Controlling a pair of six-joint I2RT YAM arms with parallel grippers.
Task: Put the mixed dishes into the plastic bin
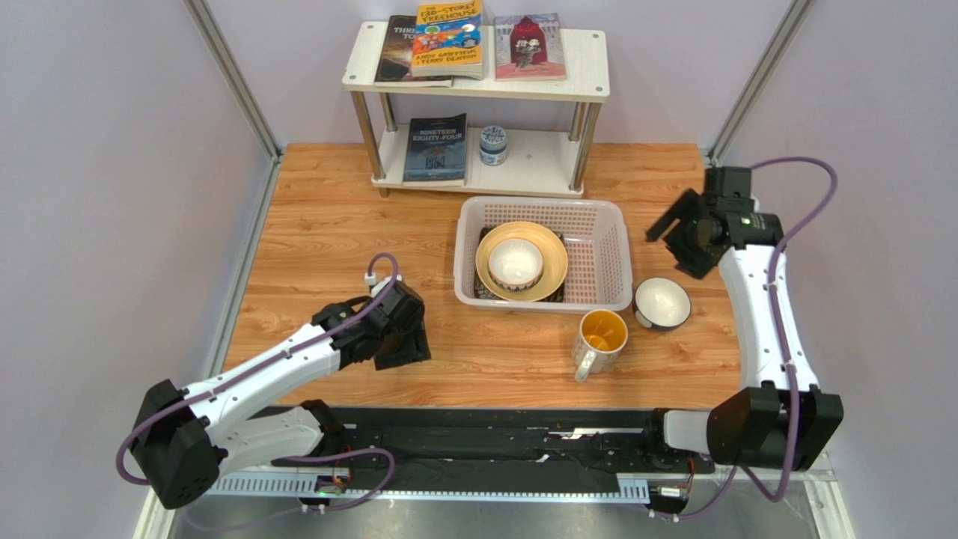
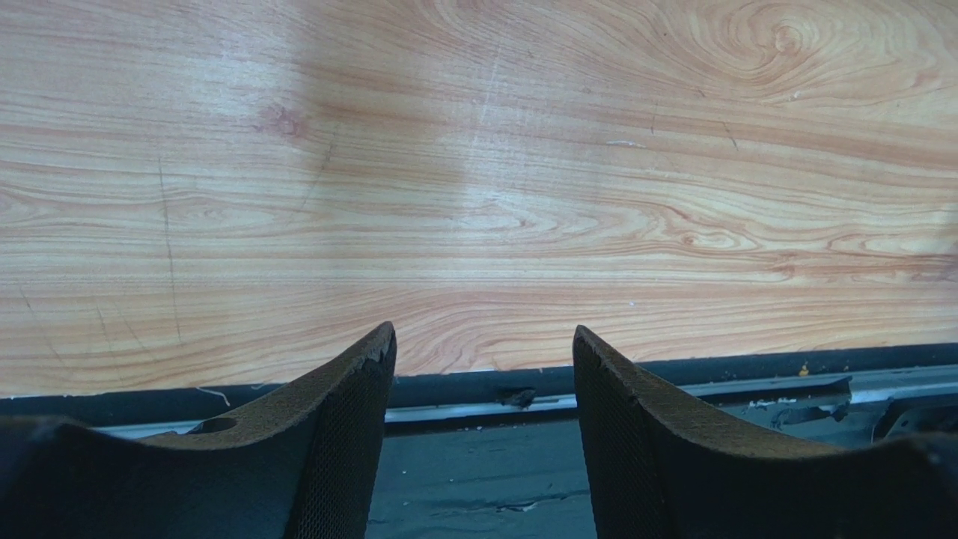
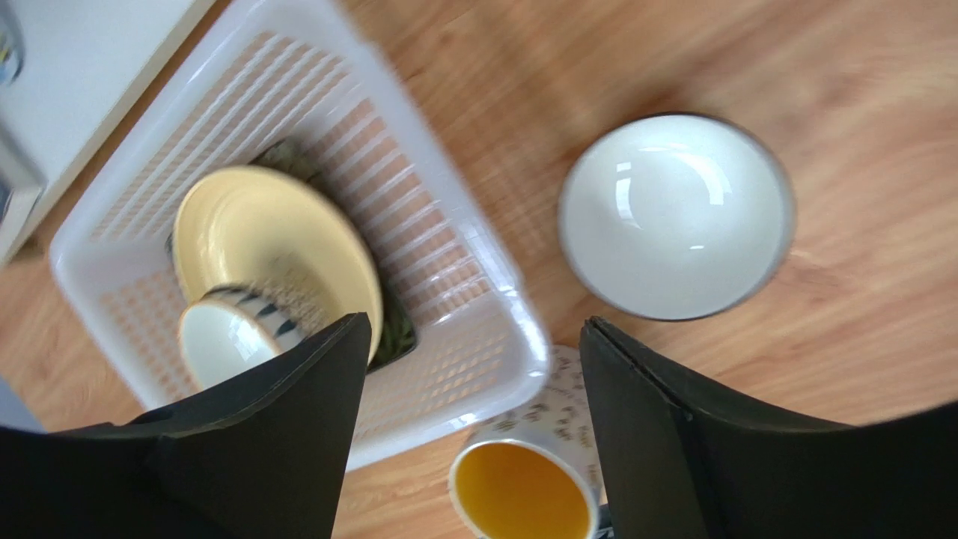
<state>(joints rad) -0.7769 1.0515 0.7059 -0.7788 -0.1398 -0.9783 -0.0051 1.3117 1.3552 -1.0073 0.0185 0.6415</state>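
Plastic bin (image 1: pixel 611 256) sits mid-surface. In it: round yellow plate (image 1: pixel 521 261) on a dark plate of which only an edge shows, and a small patterned bowl (image 1: pixel 515 264) upright on top.

Outside it: dark-outside bowl (image 1: pixel 661 302), white inside, upright, just beside the bin's near right corner. Yellow-inside mug (image 1: pixel 599 337) stands near that corner too, closer to the bases.

Right gripper (image 1: pixel 675 239) hovers above the surface to the right of the bin, jaws wide, nothing between them. Left gripper (image 1: pixel 403 337) is also wide and empty, over bare wood well to the left of the bin.

Step in hand, as I judge it: you take the dark-outside bowl with the right arm.
- Come straight down, one finger inside the rim, one outside.
- Pinch the side of the rim away from the bin wall and the mug.
- The glaze probably slips, so close firmly.
- Lift clear of the rolled rim before crossing.
- Set it on the bare bottom right of the plates, not on the stack.
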